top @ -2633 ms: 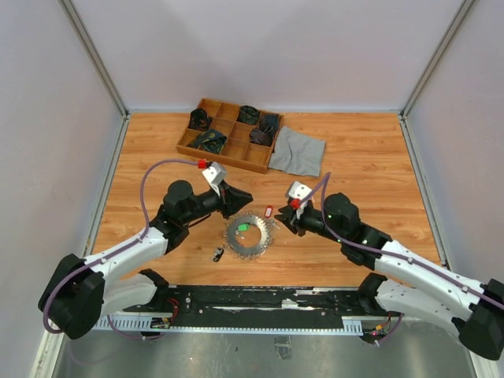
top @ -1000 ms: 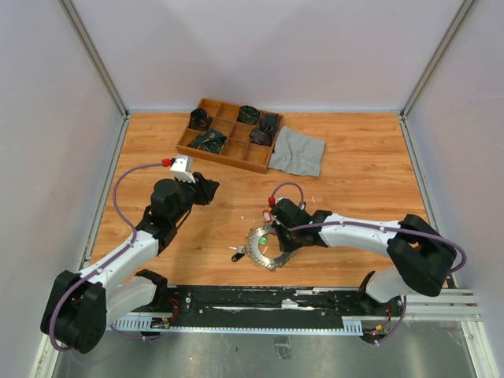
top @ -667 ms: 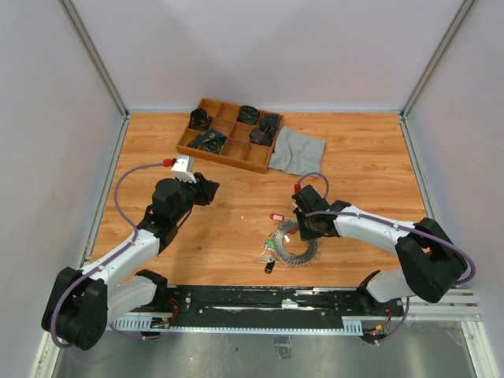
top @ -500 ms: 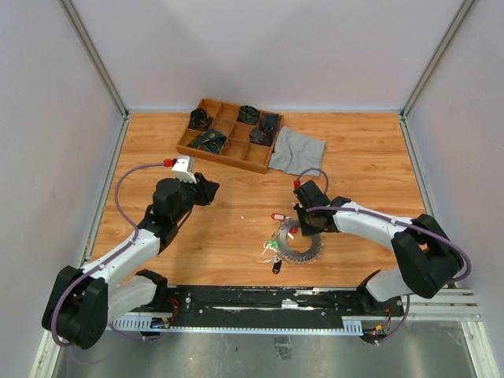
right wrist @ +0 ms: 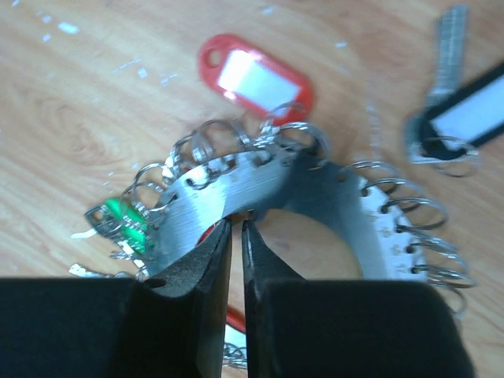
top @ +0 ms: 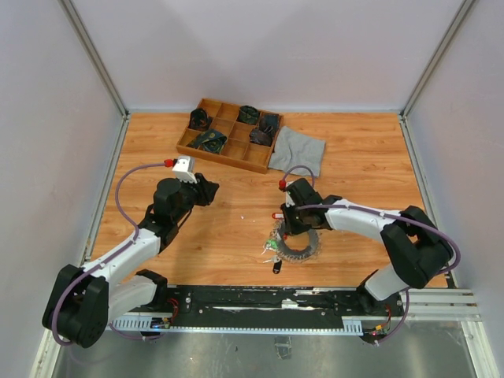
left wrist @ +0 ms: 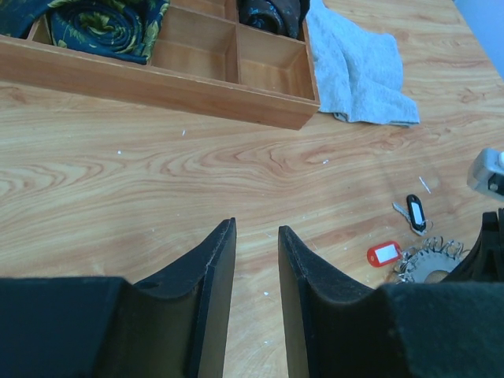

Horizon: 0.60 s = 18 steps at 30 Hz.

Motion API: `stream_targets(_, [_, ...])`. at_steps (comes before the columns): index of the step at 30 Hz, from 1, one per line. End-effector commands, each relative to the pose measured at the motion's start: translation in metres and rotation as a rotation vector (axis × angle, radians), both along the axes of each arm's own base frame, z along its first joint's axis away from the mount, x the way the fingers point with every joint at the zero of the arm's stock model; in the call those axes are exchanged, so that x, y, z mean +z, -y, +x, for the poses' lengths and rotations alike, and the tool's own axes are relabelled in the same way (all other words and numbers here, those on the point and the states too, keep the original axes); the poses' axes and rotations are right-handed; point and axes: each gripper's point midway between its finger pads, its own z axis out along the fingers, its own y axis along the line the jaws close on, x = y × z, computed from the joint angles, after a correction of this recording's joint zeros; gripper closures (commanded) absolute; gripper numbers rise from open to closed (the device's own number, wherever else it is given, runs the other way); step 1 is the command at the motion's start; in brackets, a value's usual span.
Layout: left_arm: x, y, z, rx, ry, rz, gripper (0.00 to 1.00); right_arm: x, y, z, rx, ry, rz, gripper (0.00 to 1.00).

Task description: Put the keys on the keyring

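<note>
The keyring [top: 299, 244] is a flat silver disc edged with small rings, lying on the wood at front centre. The right wrist view shows it close up [right wrist: 236, 189]. Keys hang by it: a red-tagged one [top: 277, 215] [right wrist: 260, 79], a green-tagged one [top: 272, 245] [right wrist: 126, 224] and a black-tagged one [top: 277, 266] [right wrist: 465, 118]. My right gripper [top: 290, 226] [right wrist: 235, 224] is shut, its tips inside the ring's hole against the inner edge. My left gripper [top: 209, 189] [left wrist: 256, 230] is open and empty, well left of the keyring [left wrist: 431, 260].
A wooden compartment tray [top: 220, 160] [left wrist: 157, 83] holding dark rolled cloths stands at the back. A grey cloth [top: 298, 151] [left wrist: 354, 63] lies to its right. Small white scraps dot the wood near the keyring. Walls enclose the table.
The keyring has slid to the right with my right gripper inside it, and its tagged keys trailed along. My right gripper then shifted slightly left. My left arm has moved left and down.
</note>
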Motion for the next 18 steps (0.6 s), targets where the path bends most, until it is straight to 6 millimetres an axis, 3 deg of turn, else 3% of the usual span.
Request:
stream_targets(1, [-0.001,-0.005,0.003,0.015,0.01,0.014,0.66,-0.01,-0.015,-0.03,0.156,-0.066,0.013,0.89])
stream_targets(8, [-0.002,-0.004,0.003,0.013,0.006,0.015,0.66,-0.006,-0.038,-0.052,0.362,-0.079,0.071,0.88])
stream_targets(13, [-0.004,-0.003,0.003,0.011,0.002,0.016,0.66,-0.001,-0.042,-0.076,0.482,-0.114,0.123,0.87])
stream_targets(16, [-0.003,-0.003,0.003,0.008,0.003,0.016,0.66,0.008,-0.038,-0.077,0.521,-0.083,0.123,0.84])
stream_targets(18, [-0.003,-0.004,0.003,0.011,0.002,0.016,0.66,0.017,-0.031,-0.067,0.507,-0.013,0.086,0.8])
